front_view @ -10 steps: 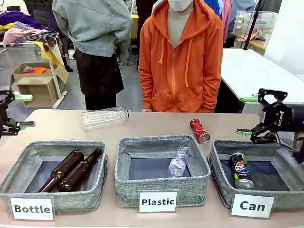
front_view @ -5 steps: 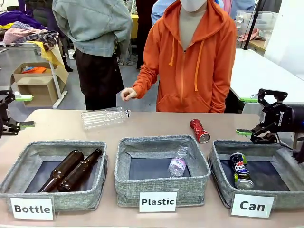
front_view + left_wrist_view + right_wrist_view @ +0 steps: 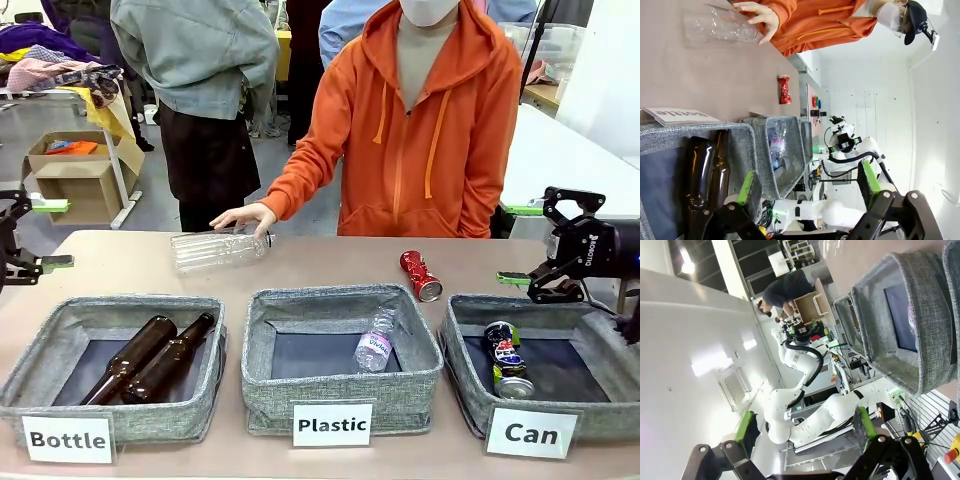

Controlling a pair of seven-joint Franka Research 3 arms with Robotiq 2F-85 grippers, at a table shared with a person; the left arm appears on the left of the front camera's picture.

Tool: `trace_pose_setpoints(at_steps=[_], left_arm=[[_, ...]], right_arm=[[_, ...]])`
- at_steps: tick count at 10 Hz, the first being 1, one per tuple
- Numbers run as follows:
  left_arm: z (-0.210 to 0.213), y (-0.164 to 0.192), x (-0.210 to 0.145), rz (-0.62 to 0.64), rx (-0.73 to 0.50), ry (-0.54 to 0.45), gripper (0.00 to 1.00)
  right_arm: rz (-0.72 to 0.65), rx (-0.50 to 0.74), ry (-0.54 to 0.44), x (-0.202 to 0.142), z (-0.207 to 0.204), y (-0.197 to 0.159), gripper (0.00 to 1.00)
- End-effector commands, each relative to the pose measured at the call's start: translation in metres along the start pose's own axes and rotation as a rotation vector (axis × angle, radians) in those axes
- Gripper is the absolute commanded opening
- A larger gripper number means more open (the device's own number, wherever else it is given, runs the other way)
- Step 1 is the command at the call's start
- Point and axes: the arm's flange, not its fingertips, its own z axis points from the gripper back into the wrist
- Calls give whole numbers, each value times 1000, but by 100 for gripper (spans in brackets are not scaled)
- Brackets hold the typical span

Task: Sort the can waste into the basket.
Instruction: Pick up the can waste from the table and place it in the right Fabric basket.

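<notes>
Near the basket (image 3: 600, 412), red can (image 3: 421, 275); left end effector (image 3: 52, 234), right end effector (image 3: 516, 243) apparently apart.

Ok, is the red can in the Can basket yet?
Not yet. The red can lies on its side on the tabletop, beyond the Can basket.

Front camera faces across the table (image 3: 330, 262); wrist views sideways.
</notes>
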Motion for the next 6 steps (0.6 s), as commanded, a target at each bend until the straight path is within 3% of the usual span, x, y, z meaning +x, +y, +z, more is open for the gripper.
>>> trace_pose_setpoints(at_steps=[1,3,5,6], left_arm=[[0,-3,0,-1,2,-5,100],[0,-3,0,-1,2,-5,100],[0,-3,0,-1,2,-5,100],[0,-3,0,-1,2,-5,100]], right_arm=[[75,-156,-136,-2,-22,7,100],[290,-400,-427,6,-56,23,100],[541,-735,-691,12,-75,42,100],[685,-884,-722,16,-91,49,100]])
